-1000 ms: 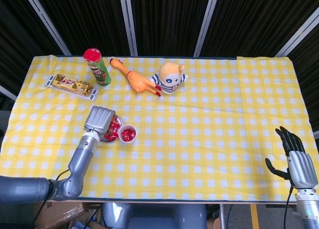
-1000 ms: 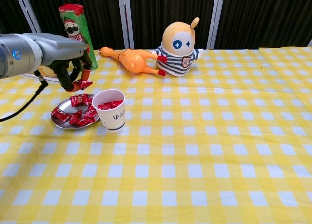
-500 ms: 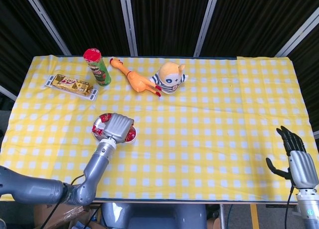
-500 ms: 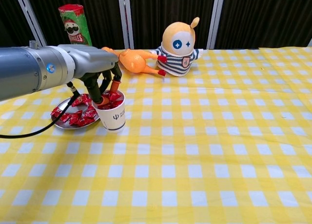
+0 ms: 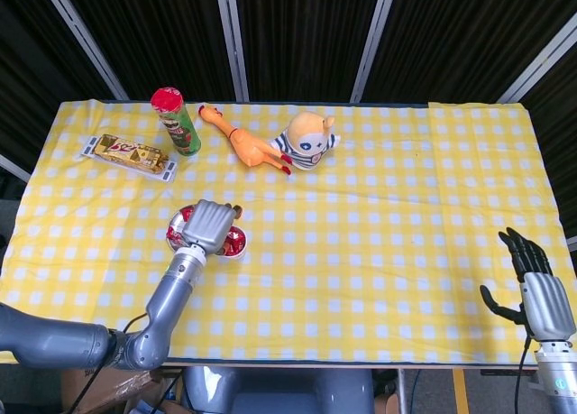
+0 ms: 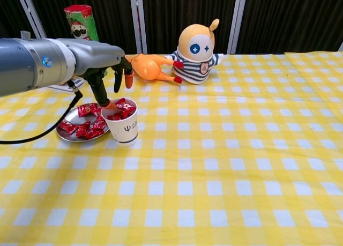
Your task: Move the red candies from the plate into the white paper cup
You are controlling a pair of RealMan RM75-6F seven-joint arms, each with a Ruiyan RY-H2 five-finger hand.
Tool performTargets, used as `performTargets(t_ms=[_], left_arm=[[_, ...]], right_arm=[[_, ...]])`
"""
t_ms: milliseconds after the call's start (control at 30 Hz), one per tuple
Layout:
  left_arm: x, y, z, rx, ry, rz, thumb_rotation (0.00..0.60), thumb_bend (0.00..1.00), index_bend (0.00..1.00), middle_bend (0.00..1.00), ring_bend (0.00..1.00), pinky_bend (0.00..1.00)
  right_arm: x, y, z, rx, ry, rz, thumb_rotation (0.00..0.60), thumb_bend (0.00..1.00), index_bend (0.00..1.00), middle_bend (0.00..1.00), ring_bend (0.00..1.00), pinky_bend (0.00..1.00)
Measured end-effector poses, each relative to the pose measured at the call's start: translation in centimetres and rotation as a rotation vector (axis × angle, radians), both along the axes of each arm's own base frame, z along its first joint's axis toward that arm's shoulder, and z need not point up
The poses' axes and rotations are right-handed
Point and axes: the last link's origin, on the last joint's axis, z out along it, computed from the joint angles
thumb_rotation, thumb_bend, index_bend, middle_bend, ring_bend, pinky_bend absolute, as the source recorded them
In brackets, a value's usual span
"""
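A yellow-and-white checked cloth covers the worktop [image 5: 379,216], backed by dark curtains with pale uprights. Over the white paper cup [image 6: 122,123], the fingers [image 6: 128,77] of the left hand [image 6: 110,70] hang spread and apart, holding nothing; one fingertip dips close to the cup's rim on its left side, though whether it touches the candy there cannot be told. The grey left arm [image 6: 32,64] reaches in level from the left edge. Red candies [image 6: 120,109] are heaped in the cup, and more red candies [image 6: 80,127] lie on the small metal plate [image 6: 63,134] touching the cup's left side. In the head view the hand covers part of the cup and much of the plate. At the near right corner the dark right hand [image 5: 532,283] is held level above the worktop, fingers straight and apart, empty; its arm is cut off by the frame. Along the far side stand a crisps tube [image 5: 176,121], a rubber chicken [image 5: 245,147], a striped plush toy [image 5: 306,140] and a snack box [image 5: 128,156].
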Motion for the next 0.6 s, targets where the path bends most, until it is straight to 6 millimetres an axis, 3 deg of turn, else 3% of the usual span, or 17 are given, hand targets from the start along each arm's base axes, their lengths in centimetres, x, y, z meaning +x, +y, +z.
performTargets(t_ms=[67, 133, 200, 333, 433, 600], left_arm=[[-0.1, 0.1, 0.5, 0.01, -0.015, 0.006, 0.6, 0.27, 0.24, 0.37, 0.89, 0.9], [-0.2, 0.2, 1.0, 0.024, -0.033, 0.003, 0.6, 0.26, 0.23, 0.5, 0.9, 0.9], [-0.2, 0.4, 1.5, 0.047, -0.049, -0.005, 0.6, 0.26, 0.25, 0.7, 0.94, 0.92], [-1.1, 0.7, 2.7, 0.102, -0.028, -0.017, 0.6, 0.26, 0.3, 0.89, 0.99, 0.95], [-2.3, 1.0, 3.3, 0.123, 0.03, -0.013, 0.6, 0.26, 0.32, 0.94, 1.0, 0.96], [-4.1, 1.4, 3.4, 0.125, 0.076, 0.04, 0.6, 0.26, 0.33, 0.95, 1.0, 0.97]], right_arm=[[0.0, 0.0, 0.0, -0.002, 0.001, 0.0, 0.6, 0.41, 0.0, 0.0, 0.0, 0.0], [0.0, 0.0, 0.0, -0.004, 0.0, -0.001, 0.6, 0.41, 0.0, 0.0, 0.0, 0.0], [0.0, 0.0, 0.0, -0.004, 0.0, -0.001, 0.6, 0.41, 0.0, 0.0, 0.0, 0.0], [0.0, 0.0, 0.0, -0.002, 0.002, -0.001, 0.6, 0.41, 0.0, 0.0, 0.0, 0.0], [0.0, 0.0, 0.0, -0.002, 0.001, -0.001, 0.6, 0.41, 0.0, 0.0, 0.0, 0.0], [0.0, 0.0, 0.0, -0.001, 0.003, -0.003, 0.6, 0.41, 0.0, 0.0, 0.0, 0.0]])
